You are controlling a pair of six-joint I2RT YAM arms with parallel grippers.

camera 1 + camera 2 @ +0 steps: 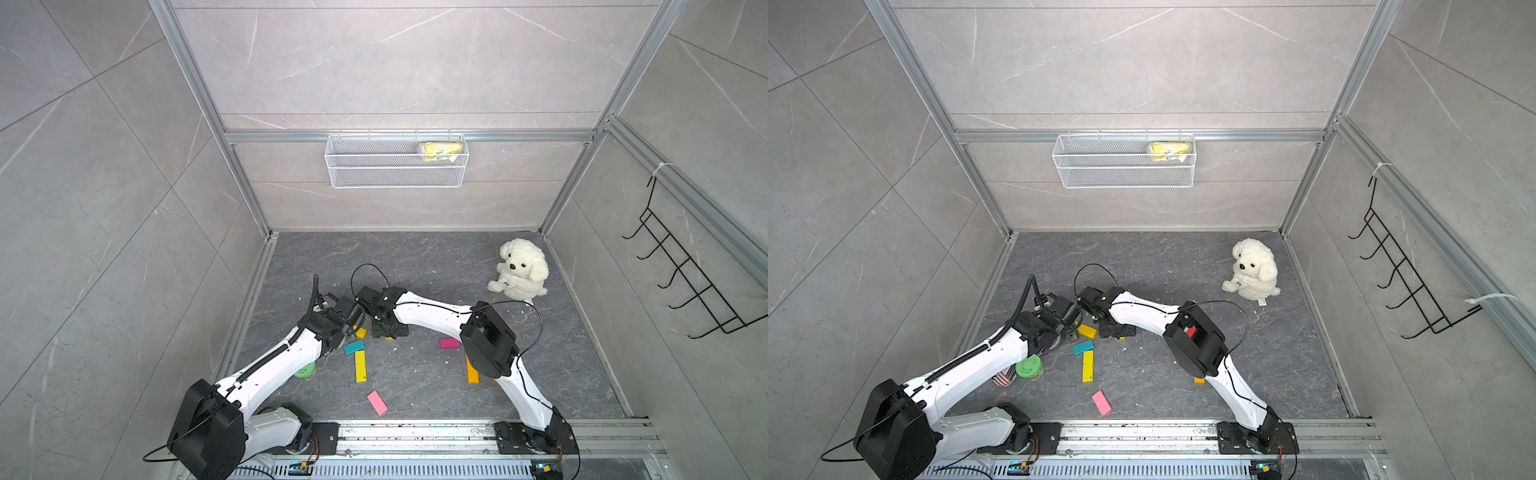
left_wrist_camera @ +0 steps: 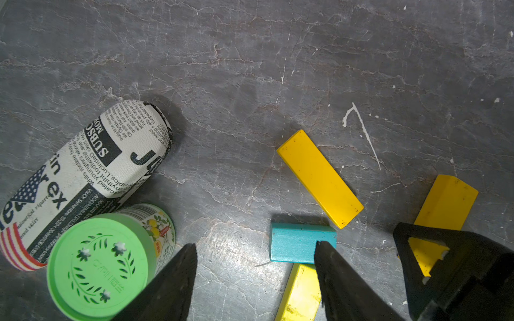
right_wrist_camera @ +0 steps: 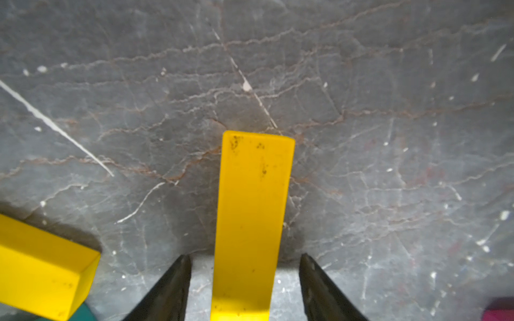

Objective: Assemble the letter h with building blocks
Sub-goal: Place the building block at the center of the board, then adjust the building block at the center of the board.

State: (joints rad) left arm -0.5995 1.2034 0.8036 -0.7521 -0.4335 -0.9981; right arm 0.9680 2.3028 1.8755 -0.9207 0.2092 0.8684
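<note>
Yellow paint flecked with dark scuffs covers the bar (image 3: 253, 211) that lies flat on the grey stone floor (image 3: 389, 111) between the jaws of the right gripper (image 3: 244, 256). The jaws stand spread, with a strip of floor showing on either side, so neither finger touches the bar. This bar sits near the short teal block (image 1: 353, 347) and is mostly hidden under the gripper in both top views. A second yellow block (image 3: 41, 266), thick-edged and tilted, touches the teal block; which of the two lies on top I cannot tell. A long yellow bar (image 1: 360, 365) lies flat just beside the teal block, on its side nearer the base rail (image 1: 415, 430). The magenta block (image 1: 449, 343) lies well apart from the teal one. The orange bar (image 1: 472, 371) is farther still, partly hidden by the right arm (image 1: 432, 316), and the pink block (image 1: 377, 402) lies beyond the long yellow bar. The left gripper (image 2: 254, 246) hovers by the teal block, jaws parted and holding nothing. A green-lidded can (image 2: 97, 266) stands near the teal block.
</note>
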